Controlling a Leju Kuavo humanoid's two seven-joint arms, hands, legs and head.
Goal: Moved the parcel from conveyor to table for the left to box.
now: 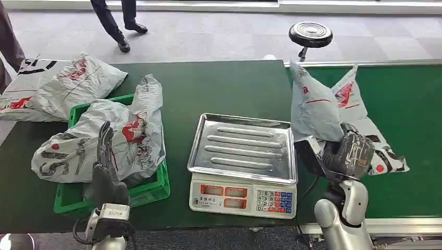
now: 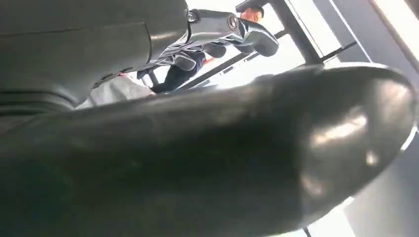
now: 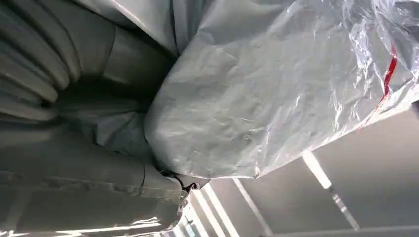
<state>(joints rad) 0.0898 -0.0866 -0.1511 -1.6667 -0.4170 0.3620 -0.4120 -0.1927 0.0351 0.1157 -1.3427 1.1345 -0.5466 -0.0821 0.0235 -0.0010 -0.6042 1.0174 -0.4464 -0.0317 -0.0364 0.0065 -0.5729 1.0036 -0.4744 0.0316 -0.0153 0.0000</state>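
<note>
Nearest, left hand [image 1: 106, 172] raised over the front of the green crate [image 1: 151, 192], fingers straight up and apart, holding nothing. Right hand [image 1: 350, 152] wrapped around the lower end of a grey parcel [image 1: 311, 107], lifted upright above the seam between scale [image 1: 243, 165] and conveyor [image 1: 412, 114]. Beyond, more bags [image 1: 112, 140] heaped in the crate and a person's legs [image 1: 117, 23] on the floor.

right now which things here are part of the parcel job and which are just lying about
In the job:
- grey parcel, held up by the right hand
- conveyor
- scale
- table
- green box
- left hand, fingers apart, holding nothing

Lying about:
- stool
- parcel beside the box
</note>
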